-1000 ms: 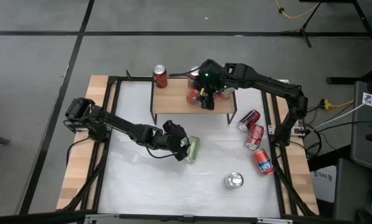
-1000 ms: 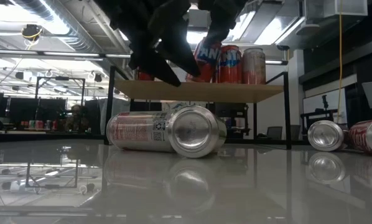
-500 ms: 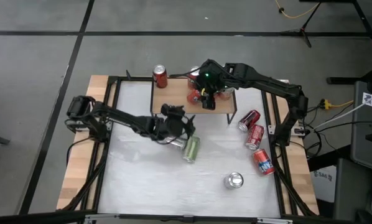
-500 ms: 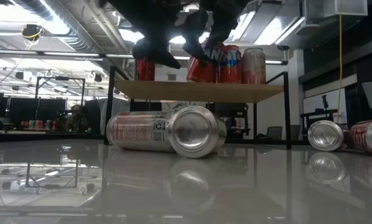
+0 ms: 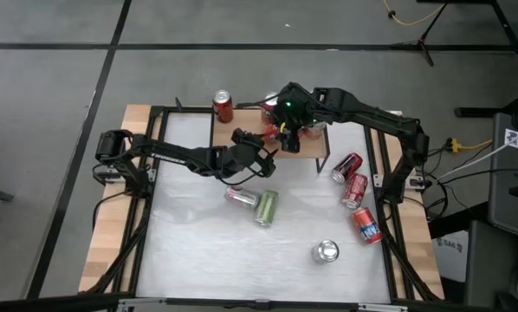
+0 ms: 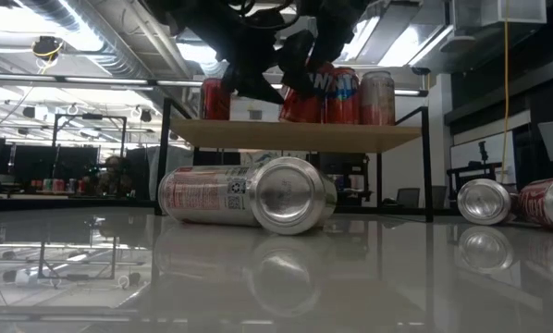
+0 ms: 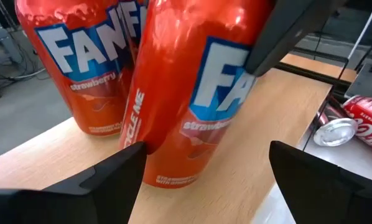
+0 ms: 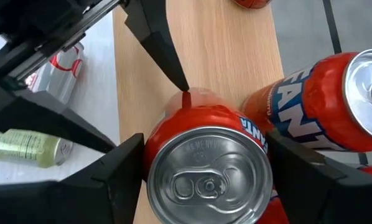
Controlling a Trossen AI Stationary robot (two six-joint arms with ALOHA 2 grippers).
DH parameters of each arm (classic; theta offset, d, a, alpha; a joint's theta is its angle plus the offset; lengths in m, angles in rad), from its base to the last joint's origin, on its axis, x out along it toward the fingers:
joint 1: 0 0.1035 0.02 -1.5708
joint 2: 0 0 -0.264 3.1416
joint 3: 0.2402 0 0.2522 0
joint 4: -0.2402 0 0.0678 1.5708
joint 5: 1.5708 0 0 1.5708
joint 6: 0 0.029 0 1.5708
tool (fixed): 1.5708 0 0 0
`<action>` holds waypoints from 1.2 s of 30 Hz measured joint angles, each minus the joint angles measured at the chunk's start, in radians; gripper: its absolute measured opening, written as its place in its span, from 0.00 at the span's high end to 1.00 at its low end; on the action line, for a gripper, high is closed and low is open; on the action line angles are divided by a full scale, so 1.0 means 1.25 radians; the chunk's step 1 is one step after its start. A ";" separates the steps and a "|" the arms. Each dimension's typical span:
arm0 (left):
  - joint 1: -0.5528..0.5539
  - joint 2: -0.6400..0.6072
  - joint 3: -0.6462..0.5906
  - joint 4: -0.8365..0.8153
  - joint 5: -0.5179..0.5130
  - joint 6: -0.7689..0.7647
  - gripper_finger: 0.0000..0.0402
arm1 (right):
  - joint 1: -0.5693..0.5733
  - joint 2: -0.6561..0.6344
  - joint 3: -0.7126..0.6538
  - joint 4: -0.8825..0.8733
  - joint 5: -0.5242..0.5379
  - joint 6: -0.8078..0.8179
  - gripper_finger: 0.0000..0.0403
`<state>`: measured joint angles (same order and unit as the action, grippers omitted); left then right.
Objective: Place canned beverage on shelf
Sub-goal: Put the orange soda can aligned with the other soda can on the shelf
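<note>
Right fingers [image 8: 201,180] clamped on tilted red Fanta can [image 8: 208,165] on light-wood shelf [image 5: 242,137], upper centre | left fingers [image 5: 263,156] apart, at can's base | worktop [image 5: 198,251] below

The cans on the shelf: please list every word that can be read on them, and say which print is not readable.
"FAN" and "strawberry": upright red can on the shelf.
"FA" and "CLE ME": tilted red can.
"FANTA": neighbouring red can.
Print on the lying silver can: too small to read.
</note>
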<state>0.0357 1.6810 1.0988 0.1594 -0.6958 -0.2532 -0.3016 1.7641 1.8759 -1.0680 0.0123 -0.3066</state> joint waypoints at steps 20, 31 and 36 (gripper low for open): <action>-0.025 0.000 0.000 0.095 -0.024 0.000 0.18 | -0.001 0.001 -0.002 0.023 0.002 0.182 0.30; -0.024 0.000 0.000 0.101 -0.043 0.002 0.18 | -0.001 0.002 -0.003 0.052 0.018 0.277 0.30; -0.022 0.000 0.000 0.103 -0.064 0.002 0.18 | -0.001 0.002 -0.003 0.057 0.023 0.310 0.30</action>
<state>0.0076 1.6810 1.0988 0.2879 -0.7763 -0.2508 -0.3023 1.7664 1.8717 -0.9961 0.0413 0.0810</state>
